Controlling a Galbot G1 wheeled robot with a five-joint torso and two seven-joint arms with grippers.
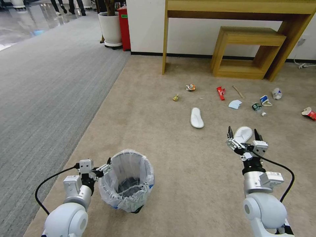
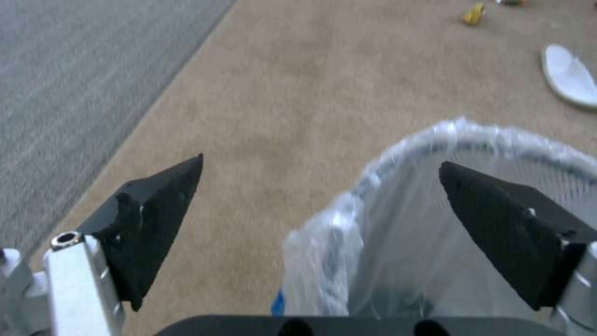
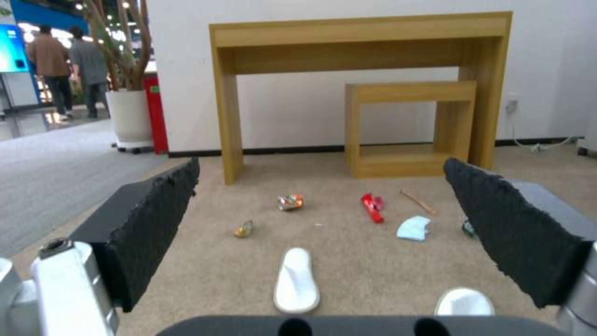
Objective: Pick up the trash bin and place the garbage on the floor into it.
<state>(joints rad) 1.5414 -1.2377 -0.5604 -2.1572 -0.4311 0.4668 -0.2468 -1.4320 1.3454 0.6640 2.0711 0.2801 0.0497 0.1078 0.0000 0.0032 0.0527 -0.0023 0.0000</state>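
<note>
Spread wide, the left gripper [image 1: 104,167] sits at the left side of the trash bin [image 1: 127,179], level with its bagged rim. In the left wrist view one finger [image 2: 503,228] reaches over the inside of the bag-lined rim while the other finger [image 2: 156,219] hangs over bare carpet outside it, so the rim wall runs between them; nothing is clamped, and I cannot tell whether either pad touches the plastic. The bin stands upright on the beige floor [image 1: 171,158], near the robot and just right of the left arm, which makes that arm plainly the nearer one for lifting it. On the other side the right gripper [image 1: 243,135] is held above the carpet with its fingers parted and empty, pointing toward the far wall. Just beyond it lies one white slipper [image 1: 243,134], and a second slipper [image 1: 197,117] lies farther off to the left, its long axis running near to far. The rest of the garbage is strewn in a loose band farther still, in front of the wooden table [image 1: 230,39]: a crushed can [image 1: 190,87], a red wrapper [image 1: 220,92], a wooden stick [image 1: 238,92] and a blue mask [image 1: 235,104]. My judgement is that closing on the rim wall is what the lift depends on.
</note>
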